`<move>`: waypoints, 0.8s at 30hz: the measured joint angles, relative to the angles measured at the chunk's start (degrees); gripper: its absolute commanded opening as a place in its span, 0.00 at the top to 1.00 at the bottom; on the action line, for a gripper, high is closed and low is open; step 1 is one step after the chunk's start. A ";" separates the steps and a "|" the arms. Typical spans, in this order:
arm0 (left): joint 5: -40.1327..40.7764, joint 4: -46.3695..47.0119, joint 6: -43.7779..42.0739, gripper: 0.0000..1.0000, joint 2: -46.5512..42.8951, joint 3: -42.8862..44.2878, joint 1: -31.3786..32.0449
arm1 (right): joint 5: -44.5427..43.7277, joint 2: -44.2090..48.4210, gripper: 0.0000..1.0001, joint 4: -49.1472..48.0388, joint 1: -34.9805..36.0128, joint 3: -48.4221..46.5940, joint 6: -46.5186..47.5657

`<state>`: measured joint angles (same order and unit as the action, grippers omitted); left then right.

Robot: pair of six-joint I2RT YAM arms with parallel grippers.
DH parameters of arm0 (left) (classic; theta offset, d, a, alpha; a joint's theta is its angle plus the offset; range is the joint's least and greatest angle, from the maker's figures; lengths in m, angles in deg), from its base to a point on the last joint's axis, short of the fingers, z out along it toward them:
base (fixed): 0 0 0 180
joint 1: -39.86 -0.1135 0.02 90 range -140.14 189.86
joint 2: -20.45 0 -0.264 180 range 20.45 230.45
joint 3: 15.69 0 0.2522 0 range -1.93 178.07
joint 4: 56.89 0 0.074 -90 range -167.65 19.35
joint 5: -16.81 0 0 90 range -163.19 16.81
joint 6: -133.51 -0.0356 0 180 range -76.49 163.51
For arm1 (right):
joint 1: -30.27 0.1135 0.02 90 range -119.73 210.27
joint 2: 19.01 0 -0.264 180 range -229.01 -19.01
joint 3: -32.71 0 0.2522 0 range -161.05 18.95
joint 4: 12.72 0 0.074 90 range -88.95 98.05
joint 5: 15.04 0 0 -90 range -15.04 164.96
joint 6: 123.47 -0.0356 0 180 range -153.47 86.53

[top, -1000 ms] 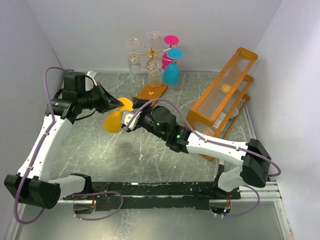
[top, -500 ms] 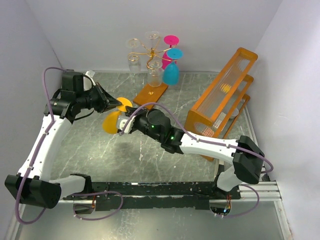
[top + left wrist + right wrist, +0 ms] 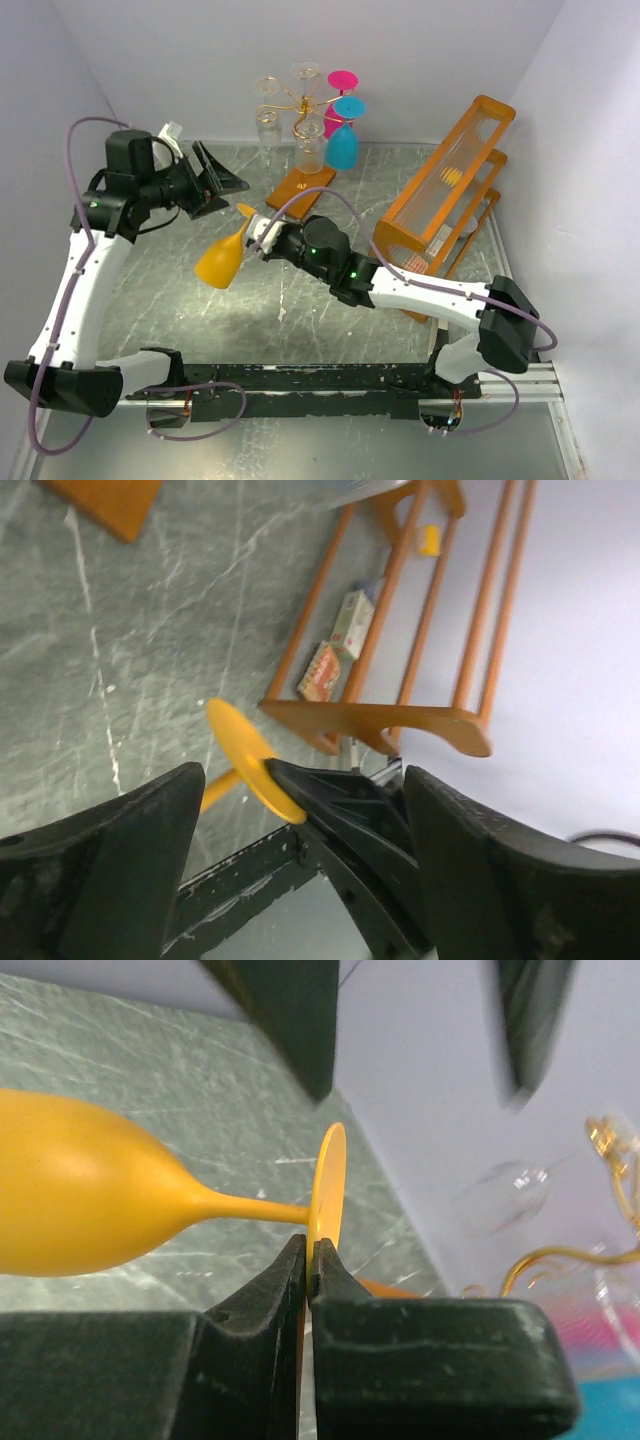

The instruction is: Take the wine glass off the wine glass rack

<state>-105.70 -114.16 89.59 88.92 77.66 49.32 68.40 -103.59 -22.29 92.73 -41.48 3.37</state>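
Marbled table (image 3: 250, 320): right claw (image 3: 308, 1255) pinches the yellow glass (image 3: 220, 265) by its foot rim, bowl to its left, off the rack (image 3: 305, 182). Left claw (image 3: 218, 172) spread, apart. Likely light, stiff, slippery; stem grip surer.

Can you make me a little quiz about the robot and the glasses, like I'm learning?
1. True or false: the right tool pinches the yellow glass by its round foot.
2. Which tool is open? A. left tool B. right tool
3. Fill in: on the rack, next to the pink glass, hangs a ____ glass.

Key: 1 true; 2 A; 3 blue glass.
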 measured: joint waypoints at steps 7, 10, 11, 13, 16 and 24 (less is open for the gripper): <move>4.50 -3.26 -5.86 0.03 -3.72 9.62 -0.02 | -3.19 4.04 1.00 8.68 -4.15 1.70 -25.90; 7.61 -4.55 -7.10 0.04 -6.47 9.60 -0.02 | -4.24 4.22 1.00 15.04 -8.22 0.24 -39.28; 9.03 -5.11 -7.37 0.05 -7.13 9.60 -0.02 | -4.52 4.00 1.00 17.29 -9.73 -0.55 -43.39; 11.61 -6.27 -7.76 0.06 -7.96 9.55 -0.04 | -4.50 3.80 1.00 21.03 -12.68 -1.97 -51.60; 16.20 -7.87 -7.76 0.09 -8.87 8.98 -0.02 | -4.68 4.26 1.00 22.49 -15.54 -2.10 -60.54; 21.73 -9.81 -6.71 0.32 -11.67 5.73 -0.04 | -4.13 8.72 1.00 20.65 -16.22 -0.85 -68.13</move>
<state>-83.98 -123.97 82.88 77.24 83.39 49.27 64.27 -94.87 -1.63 76.51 -42.33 -64.76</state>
